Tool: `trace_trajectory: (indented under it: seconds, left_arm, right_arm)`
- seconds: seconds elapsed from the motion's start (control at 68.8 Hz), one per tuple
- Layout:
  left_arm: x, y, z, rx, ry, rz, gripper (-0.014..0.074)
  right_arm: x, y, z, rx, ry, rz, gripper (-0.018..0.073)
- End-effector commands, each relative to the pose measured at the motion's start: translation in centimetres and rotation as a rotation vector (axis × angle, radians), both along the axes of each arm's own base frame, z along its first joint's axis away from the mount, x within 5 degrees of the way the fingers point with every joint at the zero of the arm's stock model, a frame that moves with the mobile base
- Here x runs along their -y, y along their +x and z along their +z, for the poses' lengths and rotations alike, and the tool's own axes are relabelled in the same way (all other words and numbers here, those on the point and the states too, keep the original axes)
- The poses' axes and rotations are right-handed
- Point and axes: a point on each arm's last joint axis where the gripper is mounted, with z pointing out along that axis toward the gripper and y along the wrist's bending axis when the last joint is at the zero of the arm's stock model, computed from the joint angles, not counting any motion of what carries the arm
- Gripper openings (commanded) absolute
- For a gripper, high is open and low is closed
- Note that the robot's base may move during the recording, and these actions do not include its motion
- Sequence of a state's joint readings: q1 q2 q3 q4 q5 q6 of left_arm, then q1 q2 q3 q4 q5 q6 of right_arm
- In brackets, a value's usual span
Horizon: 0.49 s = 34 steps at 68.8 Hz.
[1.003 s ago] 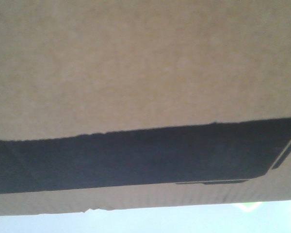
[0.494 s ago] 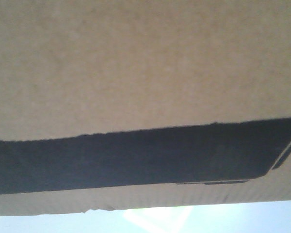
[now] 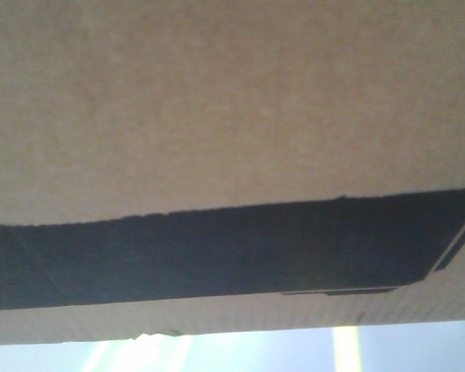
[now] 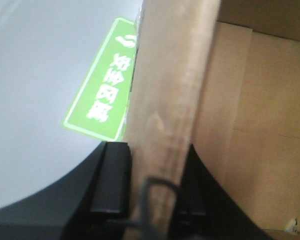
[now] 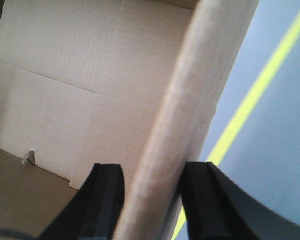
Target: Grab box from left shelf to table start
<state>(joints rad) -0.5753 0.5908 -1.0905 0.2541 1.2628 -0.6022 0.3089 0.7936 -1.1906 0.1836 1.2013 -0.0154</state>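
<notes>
Cardboard sits closest in both wrist views: the left gripper (image 4: pixel 154 167) has its 2 black fingers (image 4: pixel 112 175) pressed against either face of an upright side wall of the box (image 4: pixel 165 90), and the right gripper (image 5: pixel 151 187) pinches the opposite wall the same way, each pair of jaws narrowed to the thickness of the board. Taking a wall at each end looks deliberate, since the box is too wide for 1 arm and the open top gives the fingers an edge to straddle. A thin dark cable (image 4: pixel 150 186) loops in front of the left grip. Past the walls lies the bare brown inside of the box, with nothing visible in it. Beyond the outer faces the ground shows: a green sign (image 4: pixel 102 85) with white characters under the left side and a yellow line (image 5: pixel 255 95) across the grey-blue floor (image 5: pixel 275 165) under the right, so the box appears to hang between the arms, resting on nothing. From the front camera its face fills nearly the whole view, tilted slightly, its black panel (image 3: pixel 217 256) low down. Below it runs a pale blue strip (image 3: pixel 418 349) with bright streaks; whether that is the table or floor I cannot tell. The shelf is not in view, which suggests the carry is underway and the set-down not yet begun.
</notes>
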Motion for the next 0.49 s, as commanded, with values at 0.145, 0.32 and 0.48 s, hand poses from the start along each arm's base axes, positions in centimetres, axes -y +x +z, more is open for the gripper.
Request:
trace_trajectory:
  seconds: [0.145, 0.32, 0.48]
  left_arm:
    - [2.11, -2.05, 1.56, 0.0, -0.19, -0.291, -0.0092]
    - [2.11, -2.05, 1.56, 0.0, -0.19, -0.291, -0.0092]
    - [2.11, -2.05, 1.56, 0.0, -0.19, -0.291, -0.0092]
  right_arm:
    - [-0.36, 0.51, 1.9, 0.162, 0.071, 0.013, 0.0057]
    - [-0.36, 0.51, 1.9, 0.162, 0.071, 0.013, 0.0057]
    - [-0.36, 0.51, 1.9, 0.162, 0.071, 0.013, 0.0057]
